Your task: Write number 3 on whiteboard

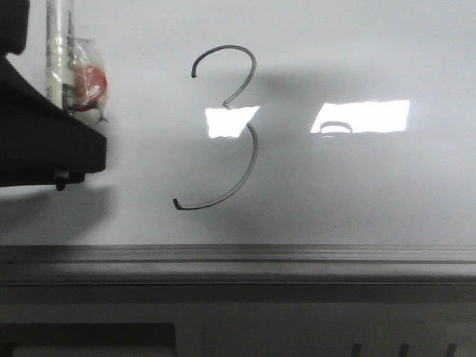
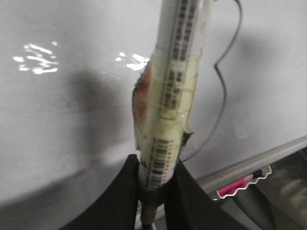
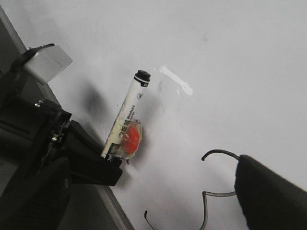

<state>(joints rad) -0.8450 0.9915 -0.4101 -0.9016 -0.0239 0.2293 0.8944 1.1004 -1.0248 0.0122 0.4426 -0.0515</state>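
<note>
The number 3 (image 1: 227,126) is seen fully drawn on the whiteboard (image 1: 372,193); writing is judged done. The marker pen (image 2: 168,120) is clamped in the left gripper (image 2: 156,184); the right fingers' state cannot be told

White marker pen (image 3: 125,122) wrapped in tape, pink-tipped object (image 2: 235,185)

Light: 2 bright rectangular glare patches on the whiteboard (image 1: 372,59), one (image 1: 230,121) near ctr, the other (image 1: 364,117) at its 3 o'clock. Soft grey shadows btwn them and at 9 o'clock. At 6 o'clock, a grey panel (image 1: 297,320) runs full width, w/ a dark recess (image 1: 89,338) at 7 and short dark slots (image 1: 401,349) at 5. Left wrist view: small scattered glints (image 2: 36,57); a pink stick (image 2: 237,184) w/ a white wavy edge, blurred.
</note>
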